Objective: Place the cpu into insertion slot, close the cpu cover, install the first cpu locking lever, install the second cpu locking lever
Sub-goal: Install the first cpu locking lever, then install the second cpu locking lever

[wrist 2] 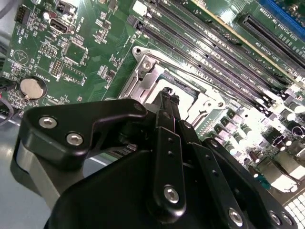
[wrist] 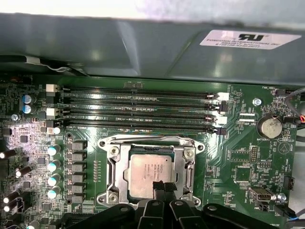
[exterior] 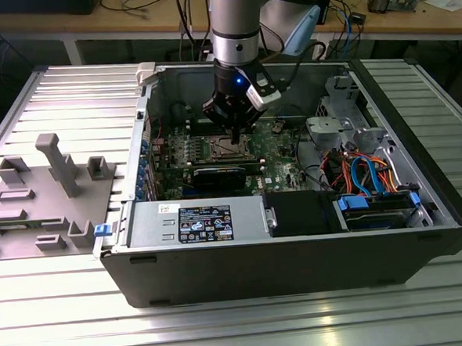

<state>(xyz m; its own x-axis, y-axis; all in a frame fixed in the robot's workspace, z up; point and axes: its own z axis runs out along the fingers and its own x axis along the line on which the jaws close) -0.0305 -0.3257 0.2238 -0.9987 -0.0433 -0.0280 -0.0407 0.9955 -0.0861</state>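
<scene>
First wrist view: nearest the camera, the black gripper (wrist: pixel 164 188) has its jaws drawn together with no gap showing between the tips, which sit over the near edge of the cpu (wrist: pixel 151 176); whether they pinch anything I cannot tell. The chip lies flat in the insertion slot (wrist: pixel 112 164), pale face up, and the cpu cover (wrist: pixel 187 164) appears to be down around it as a metal frame. Just behind run the long black memory slots (wrist: pixel 138 109), and beyond them the grey case wall (wrist: pixel 143 43).

In the second wrist view the tips (wrist 2: pixel 167 102) sit right at the socket frame (wrist 2: pixel 143 78), with the coin battery (wrist 2: pixel 32 88) well apart on the green motherboard (wrist 2: pixel 86 28).

The risk, as I judge it: a sideways push from the tips could skew the chip on the socket contacts, or the tips could slide off the thin metal and hit nearby board parts. In the exterior view the arm (exterior: pixel 236 31) reaches deep into the case (exterior: pixel 299 255), so the case edge is a further hazard.
</scene>
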